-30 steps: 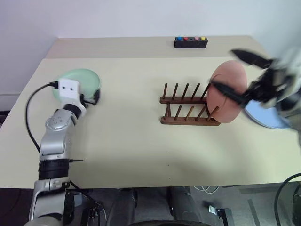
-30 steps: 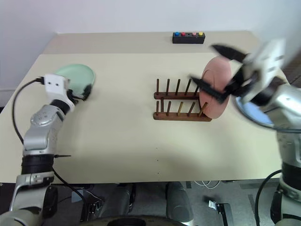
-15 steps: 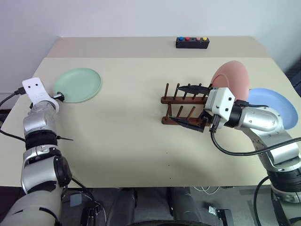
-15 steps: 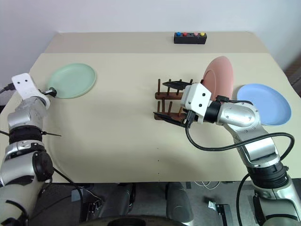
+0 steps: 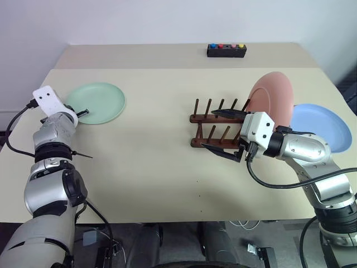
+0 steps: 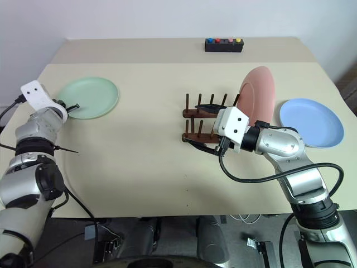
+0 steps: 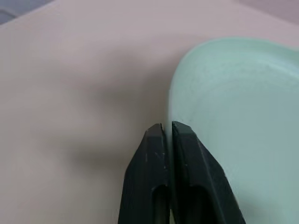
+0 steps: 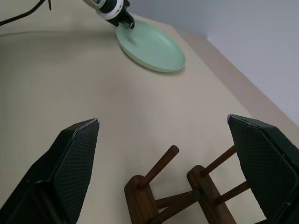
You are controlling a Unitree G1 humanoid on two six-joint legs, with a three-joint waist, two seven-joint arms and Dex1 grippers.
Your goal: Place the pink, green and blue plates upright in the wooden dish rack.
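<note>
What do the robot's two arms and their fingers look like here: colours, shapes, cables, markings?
Both arms are silver-grey metal segments with black joint bands. Each wrist carries a white boxy block; the left gripper's block shows two small dark dots. Loose black cables loop beside each forearm. The right gripper has two long, tapered black fingers with finely cross-hatched pads. The left fingers are black and smooth-sided.

Since one second ago, your left gripper (image 7: pixel 167 133) has withdrawn from over the pale green round plate (image 5: pixel 97 102) to its near-left rim, and its black fingers have closed there. Your right gripper (image 5: pixel 224 133) has moved away from the pink round plate (image 5: pixel 273 99), left upright in the dark reddish-brown wooden dish rack (image 5: pixel 218 129), and lowered beside the rack, jaws spread.
</note>
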